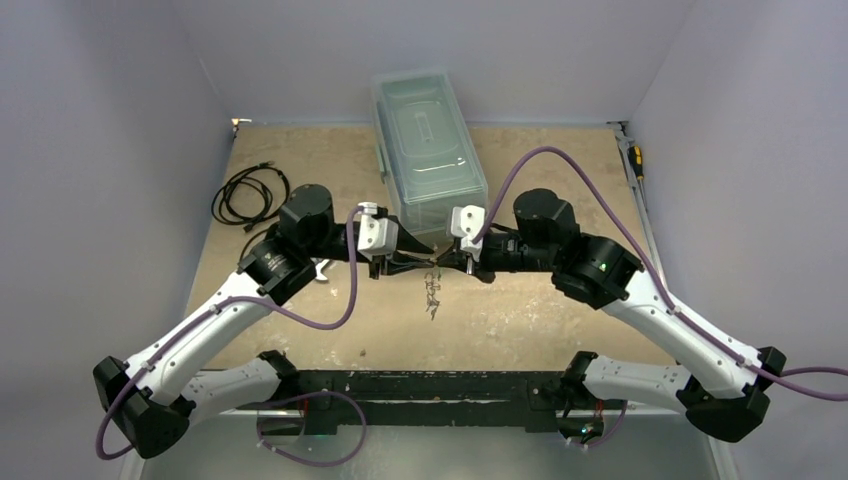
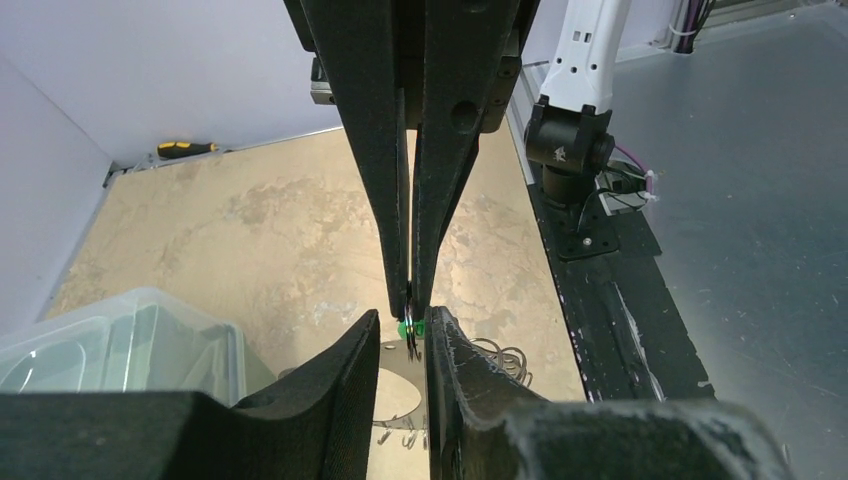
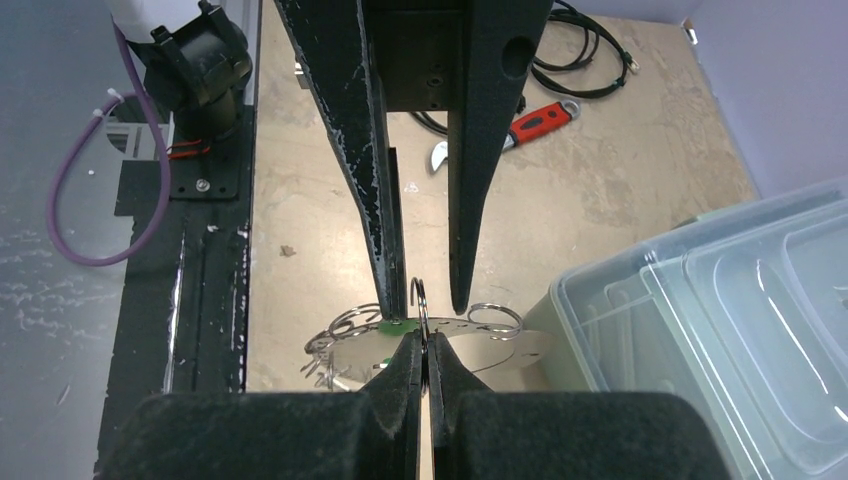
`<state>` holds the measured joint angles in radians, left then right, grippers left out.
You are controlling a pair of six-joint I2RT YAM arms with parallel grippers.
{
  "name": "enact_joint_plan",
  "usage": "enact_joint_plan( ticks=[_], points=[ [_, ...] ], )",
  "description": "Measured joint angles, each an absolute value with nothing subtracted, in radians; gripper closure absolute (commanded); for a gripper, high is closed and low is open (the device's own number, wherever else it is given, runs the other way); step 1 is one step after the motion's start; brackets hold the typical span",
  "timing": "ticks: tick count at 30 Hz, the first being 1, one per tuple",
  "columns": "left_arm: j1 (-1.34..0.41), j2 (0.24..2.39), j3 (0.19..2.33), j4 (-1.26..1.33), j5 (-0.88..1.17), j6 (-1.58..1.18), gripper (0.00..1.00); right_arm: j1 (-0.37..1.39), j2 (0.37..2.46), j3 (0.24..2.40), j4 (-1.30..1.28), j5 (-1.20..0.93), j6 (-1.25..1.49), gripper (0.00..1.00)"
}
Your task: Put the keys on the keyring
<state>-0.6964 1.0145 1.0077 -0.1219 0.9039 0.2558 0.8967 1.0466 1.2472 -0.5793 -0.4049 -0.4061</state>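
Note:
My two grippers meet tip to tip above the table's middle. My right gripper is shut on a small wire ring of the keyring, whose flat silvery band hangs level below with more wire rings along its edge. A green key head sits at the band next to the held ring; it also shows in the left wrist view. My left gripper is open, its fingers straddling the held ring. From above, the keyring dangles below both grippers. The blue key is not in view.
A clear plastic box stands just behind the grippers. Black coiled cables lie at the back left, with a red-handled gadget near them. A yellow-handled screwdriver lies at the table's right edge.

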Motion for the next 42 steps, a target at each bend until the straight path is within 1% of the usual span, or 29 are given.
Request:
enact_joint_plan(
  ticks=[7,9,10,12,19,20,23,24,25,26,29,33,40,42],
  points=[
    [-0.696,1.038,1.008,-0.112,0.910,0.243,0.79,0.897,1.048,1.249,-0.580,-0.410,-0.414,1.00],
    [-0.696,1.038,1.008,-0.110,0.910,0.242,0.83,0.897,1.047,1.249,-0.579,-0.410,-0.414,1.00],
    [-0.696,1.038,1.008,-0.109,0.910,0.242,0.88,0.897,1.046,1.249,-0.579,-0.410,-0.415,1.00],
    [-0.696,1.038,1.008,-0.107,0.909,0.236,1.00,0.897,1.046,1.249,-0.579,-0.411,-0.417,1.00],
    [-0.698,1.039,1.008,-0.092,0.900,0.220,1.00,0.897,1.034,1.249,-0.573,-0.410,-0.420,1.00],
    [-0.699,1.039,1.008,-0.087,0.897,0.219,1.00,0.896,1.031,1.249,-0.570,-0.410,-0.419,0.96],
    [-0.702,1.035,1.005,-0.052,0.883,0.201,1.00,0.896,1.016,1.248,-0.556,-0.400,-0.409,0.64],
    [-0.703,1.029,0.997,-0.035,0.873,0.191,1.00,0.896,1.008,1.246,-0.543,-0.389,-0.402,0.57],
    [-0.702,1.021,0.986,-0.017,0.859,0.179,1.00,0.896,0.996,1.243,-0.523,-0.379,-0.395,0.52],
    [-0.702,1.012,0.968,0.010,0.842,0.165,1.00,0.897,0.981,1.237,-0.500,-0.364,-0.388,0.50],
    [-0.694,0.970,0.892,0.102,0.803,0.098,1.00,0.897,0.922,1.201,-0.430,-0.326,-0.366,0.49],
    [-0.670,0.916,0.811,0.247,0.776,-0.015,1.00,0.897,0.848,1.134,-0.369,-0.296,-0.335,0.51],
    [-0.651,0.889,0.762,0.457,0.772,-0.157,1.00,0.898,0.834,1.098,-0.307,-0.300,-0.287,0.49],
    [-0.650,0.889,0.757,0.491,0.778,-0.181,1.00,0.898,0.839,1.092,-0.289,-0.300,-0.276,0.51]
  ],
)
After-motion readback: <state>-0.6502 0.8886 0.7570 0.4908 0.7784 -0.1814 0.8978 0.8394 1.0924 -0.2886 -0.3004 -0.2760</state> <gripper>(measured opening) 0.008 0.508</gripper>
